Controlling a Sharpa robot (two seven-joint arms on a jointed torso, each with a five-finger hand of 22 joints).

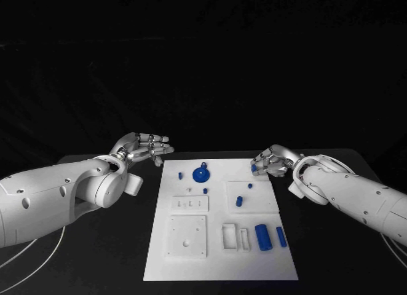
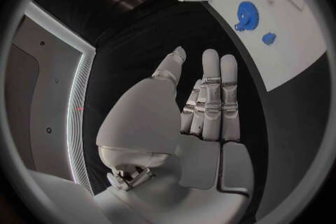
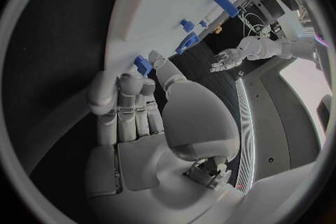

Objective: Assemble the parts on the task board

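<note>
The white board (image 1: pixel 221 270) lies in the middle of the black surface (image 1: pixel 97 270), its near edge closest. Near that edge stand two blue cylinders (image 1: pixel 264 236); a blue gear (image 1: pixel 201 174) sits toward the far edge. The left hand (image 1: pixel 143 147) hovers off the board's far left corner, palm raised, fingers (image 2: pixel 210 75) straight, apart and empty. The right hand (image 1: pixel 271 161) is at the far right corner, fingers curled, thumb and fingertips pinching a small blue piece (image 3: pixel 142 64) right at the board's edge.
</note>
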